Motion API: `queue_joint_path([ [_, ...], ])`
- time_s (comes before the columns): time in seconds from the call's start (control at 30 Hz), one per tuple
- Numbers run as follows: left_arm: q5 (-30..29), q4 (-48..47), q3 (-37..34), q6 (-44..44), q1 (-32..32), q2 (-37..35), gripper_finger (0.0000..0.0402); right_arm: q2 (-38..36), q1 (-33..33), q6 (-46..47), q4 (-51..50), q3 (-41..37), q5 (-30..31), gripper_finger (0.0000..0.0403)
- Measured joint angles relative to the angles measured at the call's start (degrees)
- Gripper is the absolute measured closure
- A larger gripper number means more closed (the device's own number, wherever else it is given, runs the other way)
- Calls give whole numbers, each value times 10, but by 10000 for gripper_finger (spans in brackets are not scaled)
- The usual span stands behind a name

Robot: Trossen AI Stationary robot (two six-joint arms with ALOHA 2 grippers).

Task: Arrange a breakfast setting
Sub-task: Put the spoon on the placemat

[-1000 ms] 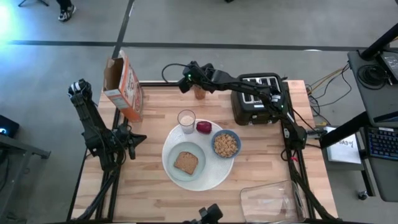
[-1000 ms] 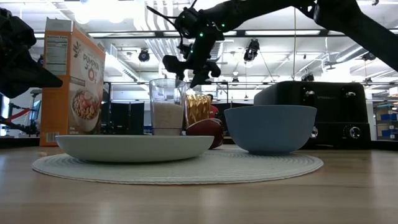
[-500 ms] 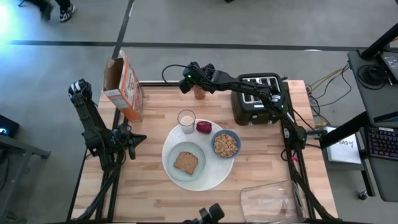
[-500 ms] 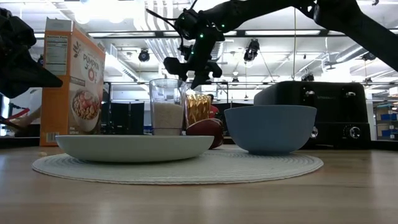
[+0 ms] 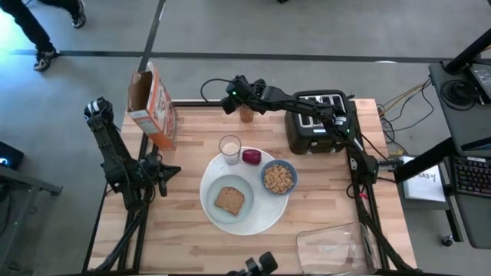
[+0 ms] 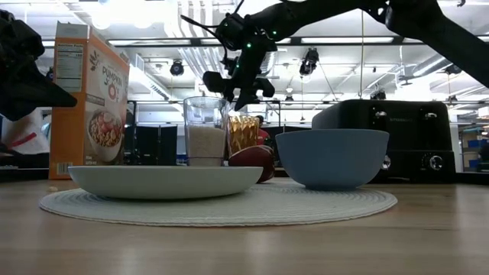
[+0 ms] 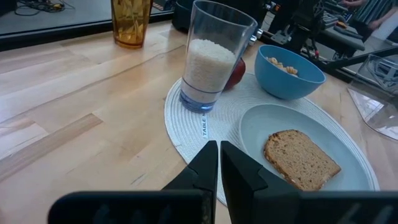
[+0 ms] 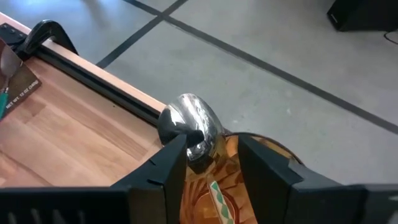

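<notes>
The orange-and-white cereal box (image 6: 85, 99), standing well to the side of the right tool (image 6: 238, 80) in the low view, carries the word "PUMPKIN" on its front above a pictured bowl of cereal; a panel of fine print on its narrow side is too small to read. The round woven placemat (image 7: 186, 118), just ahead of the left tool (image 7: 219, 163), has a small white tag reading "TABLE" at its edge. The brown lower corner of the cereal box's front bears white lettering that cannot be made out.
</notes>
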Motion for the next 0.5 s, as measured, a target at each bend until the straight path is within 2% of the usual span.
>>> queue_joint_path([
  [0.13, 0, 0, 0, 0, 0, 0, 400, 0, 4, 3, -3, 0, -18, 250],
  [0.27, 0, 1, 0, 0, 0, 0, 400, 0, 8, 7, -4, 3, -40, 206],
  [0.5, 0, 3, 0, 0, 0, 0, 400, 0, 19, 6, -3, 4, -42, 140],
])
